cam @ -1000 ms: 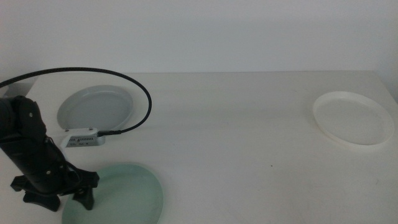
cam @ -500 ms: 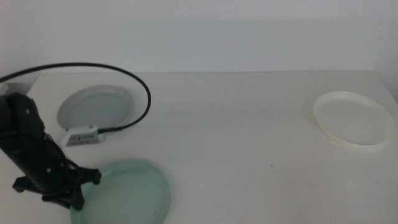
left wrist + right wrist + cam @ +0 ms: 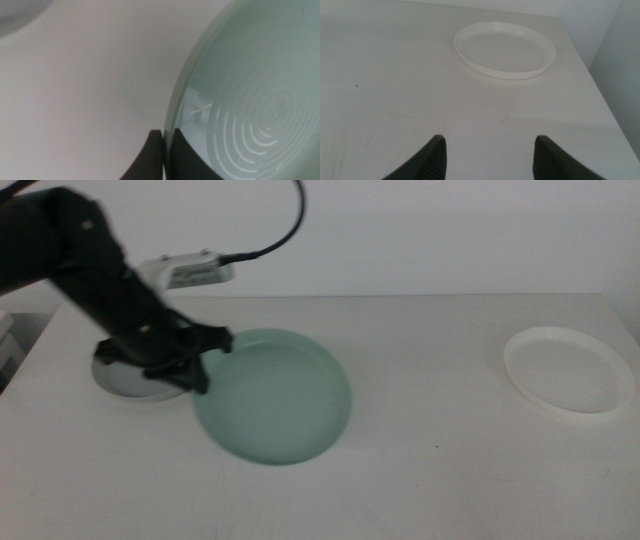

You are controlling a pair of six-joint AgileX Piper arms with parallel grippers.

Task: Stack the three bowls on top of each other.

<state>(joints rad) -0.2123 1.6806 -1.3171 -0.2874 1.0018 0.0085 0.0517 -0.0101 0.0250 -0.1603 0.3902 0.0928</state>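
Note:
My left gripper [image 3: 203, 360] is shut on the left rim of the mint green bowl [image 3: 273, 395], holding it raised and tilted above the table left of centre. In the left wrist view the jaws pinch that rim of the mint green bowl [image 3: 250, 100]. The grey-blue bowl [image 3: 125, 377] lies on the table under the left arm, mostly hidden by it. At the far right edge rests the white bowl [image 3: 568, 370]. The right wrist view shows the white bowl [image 3: 505, 48] ahead of my open right gripper [image 3: 487, 157], which holds nothing.
The left arm's black cable [image 3: 285, 225] loops above the table's back edge. A white wall stands behind the table [image 3: 430, 480]. The table's right edge runs close beside the white bowl.
The left arm has lifted the mint green bowl off the near-left table and carried it up and to the right, over the grey-blue bowl's side. The white bowl has not moved.

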